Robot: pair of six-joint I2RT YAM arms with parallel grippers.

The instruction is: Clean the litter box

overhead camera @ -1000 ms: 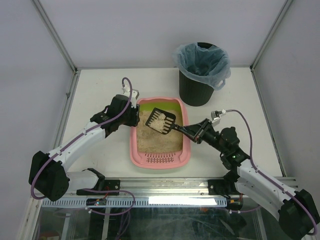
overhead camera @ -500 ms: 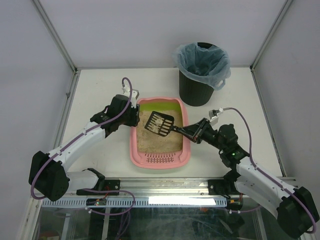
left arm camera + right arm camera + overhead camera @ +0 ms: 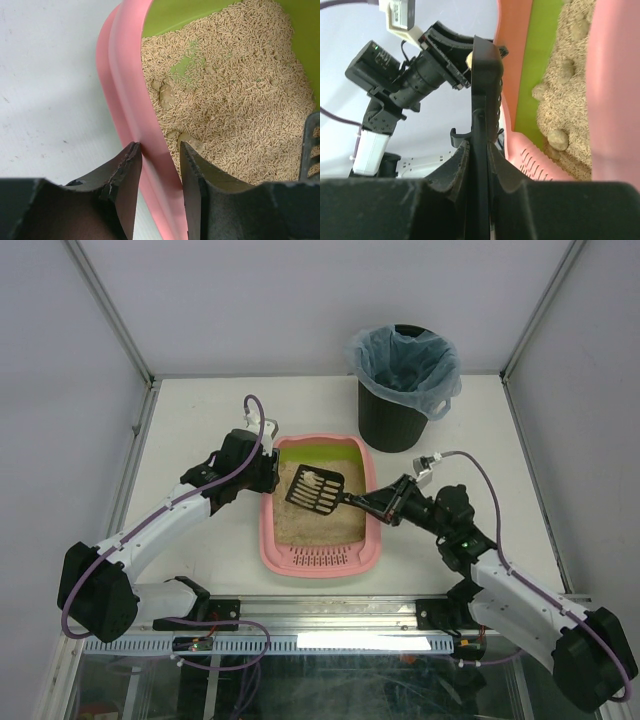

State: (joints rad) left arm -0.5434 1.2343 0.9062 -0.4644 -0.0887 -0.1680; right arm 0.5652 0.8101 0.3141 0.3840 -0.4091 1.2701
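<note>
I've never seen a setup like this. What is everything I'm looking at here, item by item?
litter box: one, pink with a lime-green inner wall, middle of the table
litter: one bed, beige pellets, inside the litter box
clumps: several, tan, scattered in the litter; a few pale ones lie on the scoop
scoop: one, black and slotted, held above the litter
bin: one, black, far right of the table
bag: one, pale blue, lining the bin
table: one, white
left gripper: one, black, clamped on the litter box's far left rim
right gripper: one, black, shut on the scoop's handle
</note>
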